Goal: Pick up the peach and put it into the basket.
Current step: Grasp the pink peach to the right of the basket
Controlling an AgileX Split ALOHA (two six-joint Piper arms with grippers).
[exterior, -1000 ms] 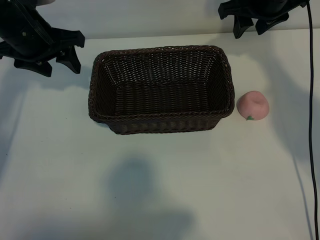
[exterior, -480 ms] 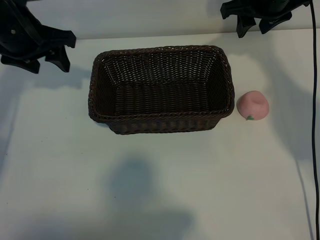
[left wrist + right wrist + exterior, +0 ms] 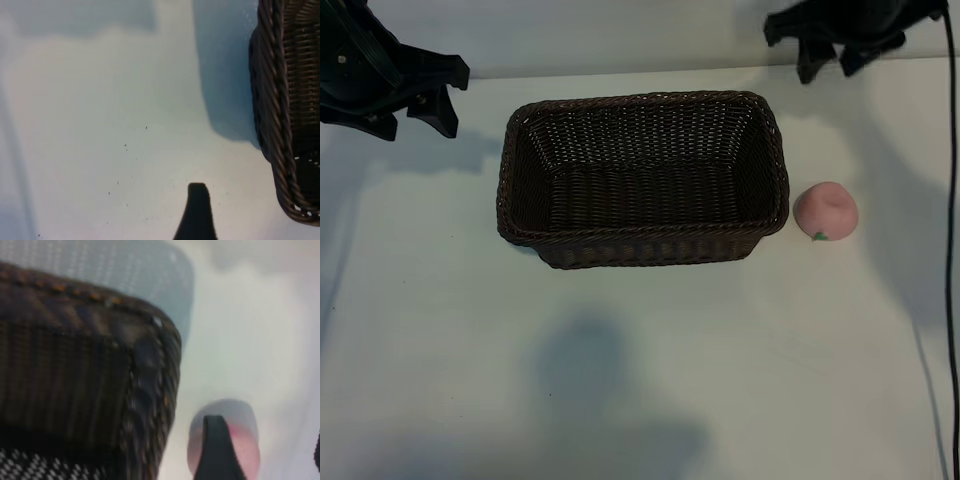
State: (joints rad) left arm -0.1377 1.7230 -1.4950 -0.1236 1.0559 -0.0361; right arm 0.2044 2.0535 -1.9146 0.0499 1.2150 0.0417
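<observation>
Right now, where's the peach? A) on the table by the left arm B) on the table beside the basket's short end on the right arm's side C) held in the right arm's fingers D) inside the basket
B: the peach lies on the table just off the basket's short end on the right arm's side, with nothing inside the basket and neither arm holding it.

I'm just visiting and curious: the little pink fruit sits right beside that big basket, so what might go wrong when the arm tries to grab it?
The peach is round and lies free on the table, so a finger of the open right gripper could nudge it and send it rolling. It also sits close to the basket, whose wall a descending finger might catch. The left gripper hangs idle on the far side.
</observation>
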